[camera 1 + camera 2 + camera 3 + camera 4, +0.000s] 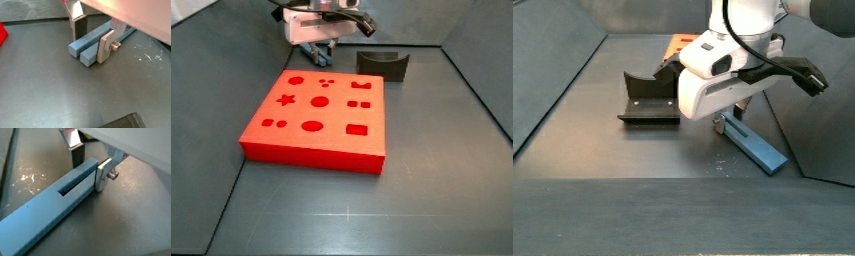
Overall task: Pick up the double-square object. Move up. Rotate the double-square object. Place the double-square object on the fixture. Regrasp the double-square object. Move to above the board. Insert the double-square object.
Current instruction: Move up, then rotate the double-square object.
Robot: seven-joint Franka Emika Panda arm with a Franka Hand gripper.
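Double-square object (57,210) flat on floor, straddled by end effector (90,164), fingers closed on it.

A dark grey table (438,180) is seen in both side views, matte and faintly sheened. It is enclosed by plain grey walls (225,20), which meet it at straight edges. A thin seam (345,212) is seen crossing the table near its front. Pale scuffs and white specks (143,54) are scattered over the surface just beside the spot where the gripper (91,42) is held low. A dark flat corner (127,121) is cut off at the frame edge; it is possibly a plate.
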